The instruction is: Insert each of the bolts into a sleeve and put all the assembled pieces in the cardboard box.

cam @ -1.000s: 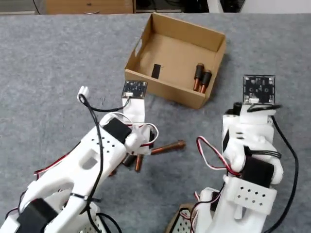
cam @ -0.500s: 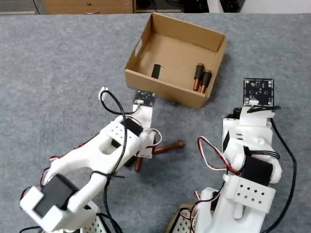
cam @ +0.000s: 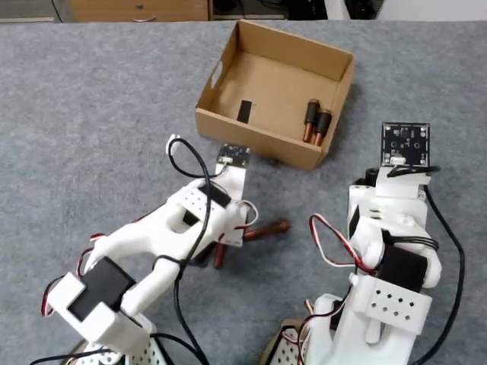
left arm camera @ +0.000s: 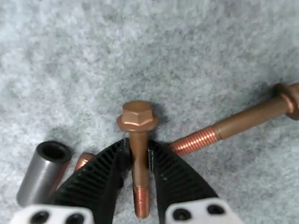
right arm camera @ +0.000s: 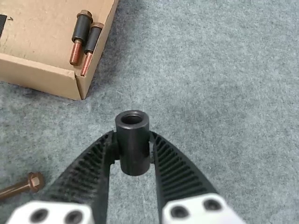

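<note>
On the grey tabletop (cam: 91,114), near the front wall of the cardboard box (cam: 259,141), the left hand (left arm camera: 138,144) is clamped on the shank of a copper bolt (left arm camera: 138,163). The bolt's hex head sticks out past the fingertips and its threaded end lies back between the fingers. A second bolt (left arm camera: 243,121) lies flat just beside it, with the threaded tip close to the hand and the head pointing away. On the hand's other side a loose sleeve (left arm camera: 44,171) rests on its side. The tip of a third bolt (left arm camera: 84,160) shows between it and the nearer finger.

The right hand (right arm camera: 133,137) is off to one side of the box, closed on a dark sleeve (right arm camera: 132,158) whose open bore faces the wrist camera. Inside the box, two assembled pieces (cam: 316,122) lie side by side against the wall on the right arm's side. A small black item (cam: 244,111) lies on the box floor.
</note>
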`<action>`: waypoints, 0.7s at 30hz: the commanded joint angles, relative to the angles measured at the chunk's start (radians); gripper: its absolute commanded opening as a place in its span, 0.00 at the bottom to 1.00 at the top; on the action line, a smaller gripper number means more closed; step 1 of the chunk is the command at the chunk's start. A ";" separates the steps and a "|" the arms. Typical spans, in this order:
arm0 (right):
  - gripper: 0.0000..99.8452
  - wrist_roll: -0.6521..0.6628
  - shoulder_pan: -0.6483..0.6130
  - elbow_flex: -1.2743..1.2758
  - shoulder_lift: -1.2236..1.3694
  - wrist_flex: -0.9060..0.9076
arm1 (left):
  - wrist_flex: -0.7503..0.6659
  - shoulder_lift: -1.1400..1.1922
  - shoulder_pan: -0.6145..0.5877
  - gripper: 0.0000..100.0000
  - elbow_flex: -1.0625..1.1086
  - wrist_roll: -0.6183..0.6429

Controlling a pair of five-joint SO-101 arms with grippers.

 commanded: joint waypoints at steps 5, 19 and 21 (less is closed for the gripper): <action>0.00 0.008 0.005 -0.002 -0.021 -0.023 | 0.270 0.002 -0.063 0.02 -0.264 0.003; 0.00 -0.011 -0.174 0.166 -0.024 -0.250 | 0.669 -0.367 -0.066 0.02 -0.778 0.094; 0.00 -0.063 -0.206 0.170 -0.024 -0.250 | 0.615 -0.486 -0.072 0.02 -0.707 0.094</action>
